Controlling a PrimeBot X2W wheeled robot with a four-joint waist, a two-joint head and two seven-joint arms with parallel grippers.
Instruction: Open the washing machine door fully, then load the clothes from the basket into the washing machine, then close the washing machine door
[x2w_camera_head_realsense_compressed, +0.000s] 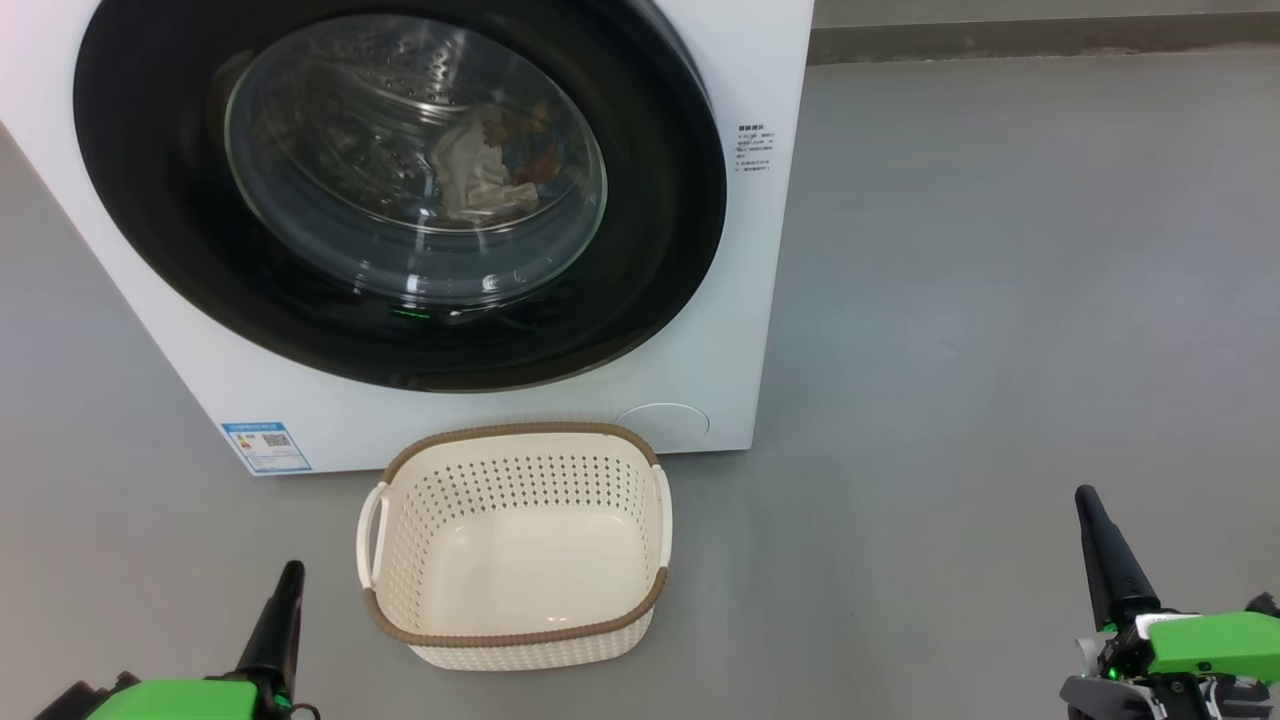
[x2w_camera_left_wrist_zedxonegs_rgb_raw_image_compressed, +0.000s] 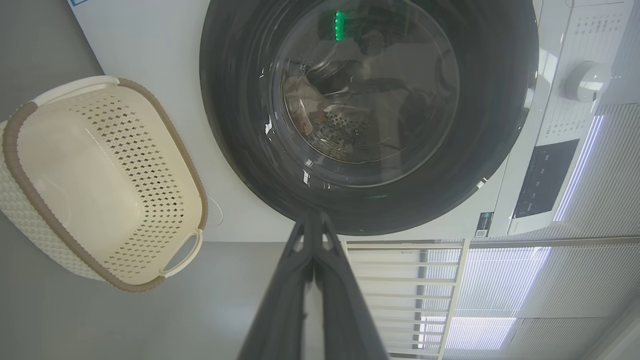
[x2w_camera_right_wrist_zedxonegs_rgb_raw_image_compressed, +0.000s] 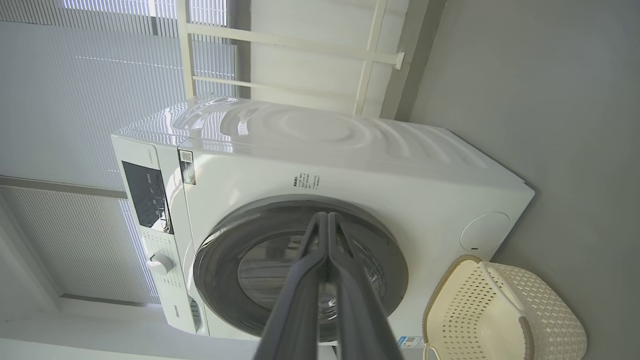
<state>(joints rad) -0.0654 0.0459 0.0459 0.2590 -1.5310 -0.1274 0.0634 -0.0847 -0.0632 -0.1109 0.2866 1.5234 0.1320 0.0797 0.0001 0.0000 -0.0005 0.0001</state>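
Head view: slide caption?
Clothes lie behind the closed washing machine door; the basket stands empty before it.

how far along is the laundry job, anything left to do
Done: the basket is empty, and the clothes lie inside the washing machine, seen through the glass of the washing machine door, which looks closed. In hand: nothing; the left gripper and right gripper are shut, low and apart from everything. Left: nothing that I can see.
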